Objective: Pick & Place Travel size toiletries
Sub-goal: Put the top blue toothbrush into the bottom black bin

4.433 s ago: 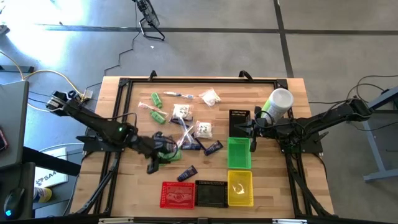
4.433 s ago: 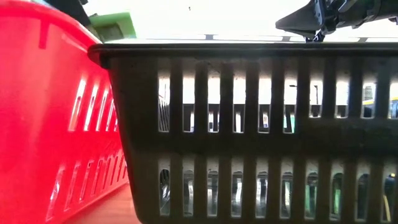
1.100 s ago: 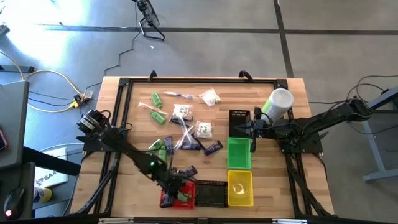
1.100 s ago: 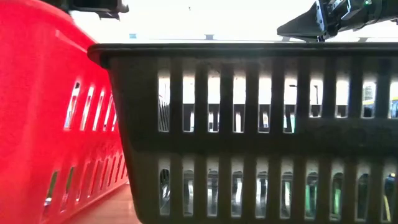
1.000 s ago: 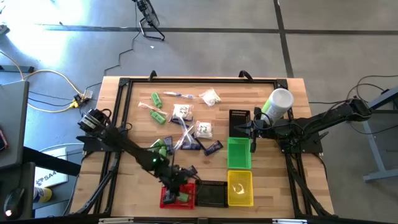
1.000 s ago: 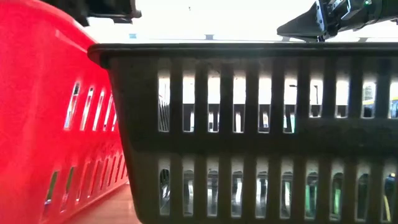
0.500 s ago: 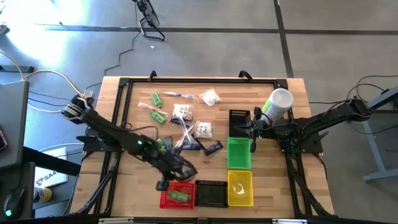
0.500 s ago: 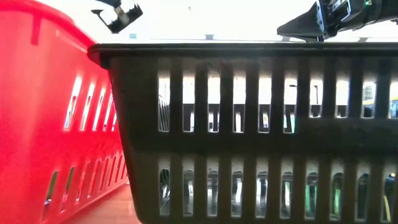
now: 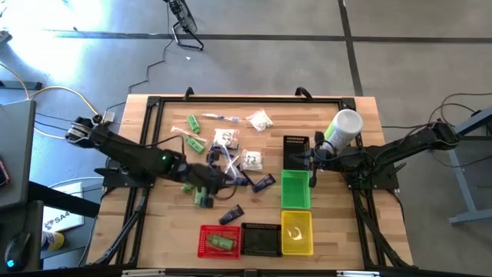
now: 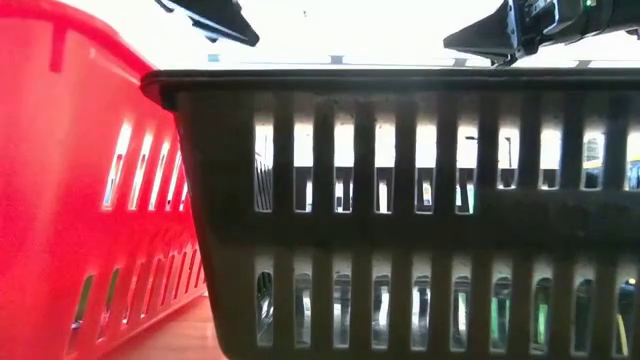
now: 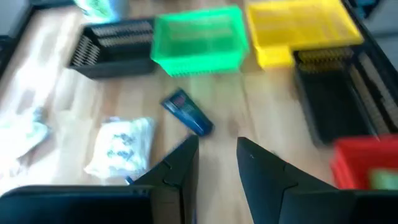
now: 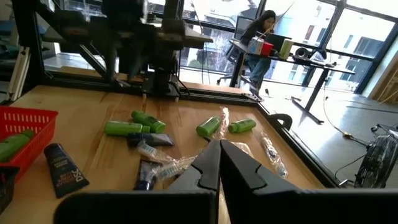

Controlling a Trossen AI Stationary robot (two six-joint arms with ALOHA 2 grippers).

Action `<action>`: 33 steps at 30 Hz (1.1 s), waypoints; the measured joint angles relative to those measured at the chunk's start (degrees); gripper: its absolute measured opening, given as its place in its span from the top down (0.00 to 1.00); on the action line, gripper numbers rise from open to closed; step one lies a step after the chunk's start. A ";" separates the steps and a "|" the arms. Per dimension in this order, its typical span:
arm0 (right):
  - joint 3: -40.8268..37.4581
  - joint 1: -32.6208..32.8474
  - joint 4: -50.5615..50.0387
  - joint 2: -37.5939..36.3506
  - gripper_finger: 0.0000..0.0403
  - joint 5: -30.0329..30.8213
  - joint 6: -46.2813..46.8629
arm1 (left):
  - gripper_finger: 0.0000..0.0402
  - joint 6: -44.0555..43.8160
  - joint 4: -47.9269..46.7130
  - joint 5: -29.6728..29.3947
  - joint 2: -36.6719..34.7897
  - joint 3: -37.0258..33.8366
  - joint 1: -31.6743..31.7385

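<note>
While I watch from the overhead camera, the left end effector (image 9: 223,182) hangs over the middle of the table (image 9: 169,223), above the loose pile of toiletries. In its wrist view the fingers (image 11: 180,168) stand a little apart with nothing between them. A navy tube (image 11: 188,112) and a white packet (image 11: 121,144) lie on the wood just beyond the fingertips.

The right end effector (image 9: 312,160) waits at the right side of the table, beside the white cup (image 9: 343,128) and the far black basket (image 9: 296,148). Its fingers are pressed together and hold nothing.

Toiletries: most remain spread over the far-centre of the table. I see green bottles (image 9: 192,123), a clear-wrapped toothbrush (image 9: 219,117), white packets (image 9: 260,119) and navy tubes (image 9: 264,182). One more navy tube (image 9: 231,213) lies nearer, just beyond the red basket (image 9: 204,248). One green bottle (image 9: 221,242) lies inside that red basket at the near edge.

Next to the red basket stand a near black basket (image 9: 260,239) and a yellow basket (image 9: 297,231). The green basket (image 9: 295,189) sits just beyond the yellow one.
</note>
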 joint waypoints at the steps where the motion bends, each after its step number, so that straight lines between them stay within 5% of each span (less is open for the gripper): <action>1: 0.00 0.02 0.00 0.00 0.99 0.00 0.00 | 0.74 -0.10 2.78 0.00 0.00 -1.10 0.75; 16: 0.00 0.00 0.81 0.02 0.99 0.00 0.47 | 0.74 1.86 21.91 0.67 -1.31 -12.92 5.81; 33: 0.00 -3.49 2.89 0.02 0.99 0.00 3.93 | 0.74 5.90 21.09 -0.81 -14.25 -22.96 10.45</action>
